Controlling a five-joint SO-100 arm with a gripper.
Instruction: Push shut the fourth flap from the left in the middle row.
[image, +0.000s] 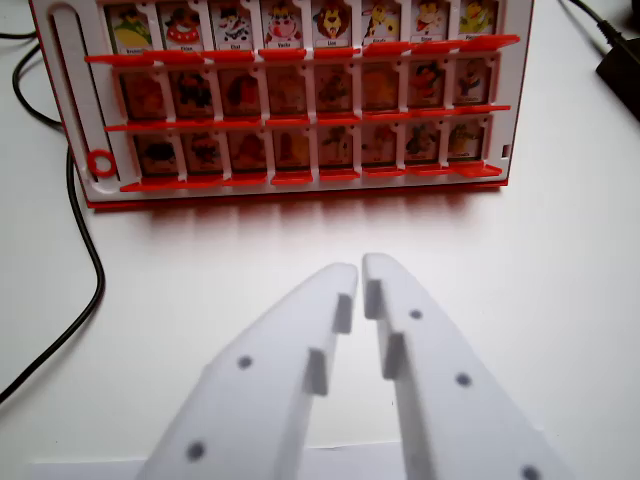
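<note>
White and nearest the lens, the gripper (360, 268) fills the bottom of the wrist view, its two long fingers (270, 370) rising from the lower edge and converging so that the tips stand almost together with only a thin slit between them; the jaws are closed on nothing, and they hang over bare white table (560, 280), well apart from the board. Beyond them, across the upper part of the picture, stands the red and white game board (90, 120), its red base running from the wrist view's left to the right. It carries three rows of small picture flaps, each row of eight, divided by red ledges. Pictures in the top row are bright and clear with tiny name labels below, while those in the middle and bottom rows look dimmer and reddish. Fourth from the wrist view's left in the middle row is the target flap (287, 90), sitting above and to the left of the gripper tips in the picture; whether it stands up or lies flat cannot be told from this angle. A red ring (101, 161) marks the board's left margin beside a long white slot (64, 75). One black cable (85, 250) curves down the left side of the table, and another dark lead (605, 40) shows at the upper right corner.
</note>
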